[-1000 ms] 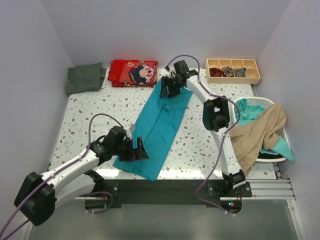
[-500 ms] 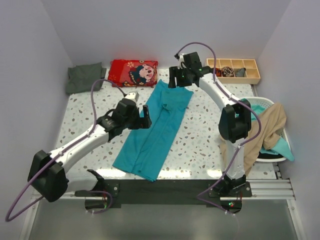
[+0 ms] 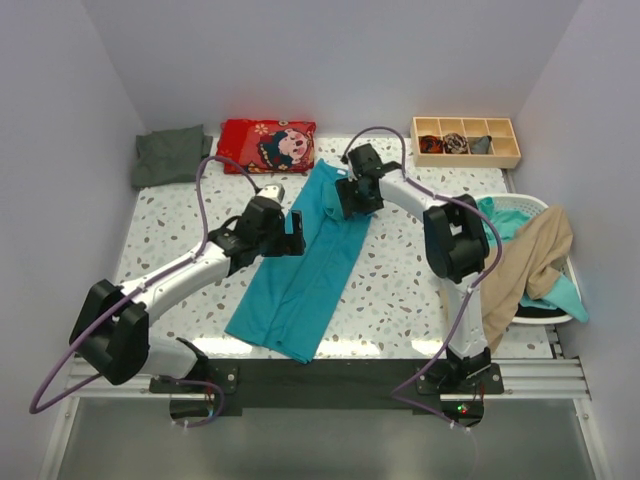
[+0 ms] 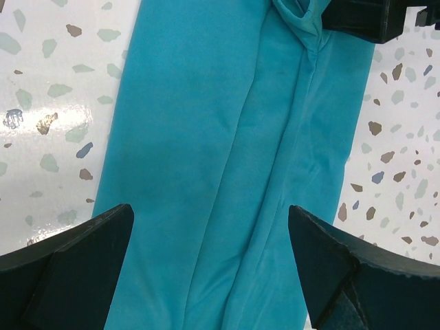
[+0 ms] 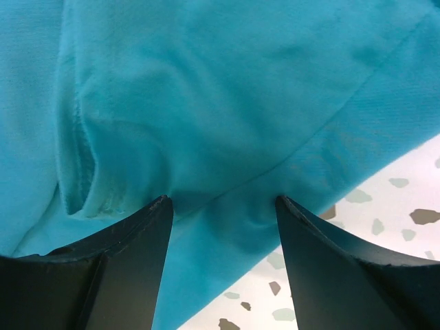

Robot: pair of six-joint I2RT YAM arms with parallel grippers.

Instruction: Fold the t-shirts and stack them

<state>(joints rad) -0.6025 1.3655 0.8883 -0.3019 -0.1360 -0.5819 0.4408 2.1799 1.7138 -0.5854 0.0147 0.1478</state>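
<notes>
White terrazzo-speckled tabletop. Plain pale lavender back wall, left wall and right wall box it in. Black rail along the near table edge, grey floor below. Even light, glare patch near the front edge.

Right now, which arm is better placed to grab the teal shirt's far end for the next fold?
Right. The right end effector sits at the far end of the teal shirt, open astride bunched cloth. The left end effector hangs open over the shirt's middle, away from that end.
</notes>
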